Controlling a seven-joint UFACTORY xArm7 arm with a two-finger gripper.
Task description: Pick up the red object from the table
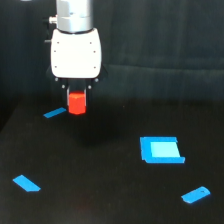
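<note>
The red object [77,103] is a small red-orange chunky block, held between the short dark fingers of my gripper [77,96] in the upper left of the exterior view. It hangs above the black table [100,170], with a faint dark shadow beneath it, and seems clear of the surface. The gripper's white body [76,52] sits directly above it. The jaws are shut on the block's upper part, which they partly hide.
Flat blue pieces lie on the table: a thin one [55,113] just left of the red object, one [27,183] at the lower left, a large rectangular one [160,150] right of centre, and one [196,194] at the lower right. A dark curtain [165,50] hangs behind.
</note>
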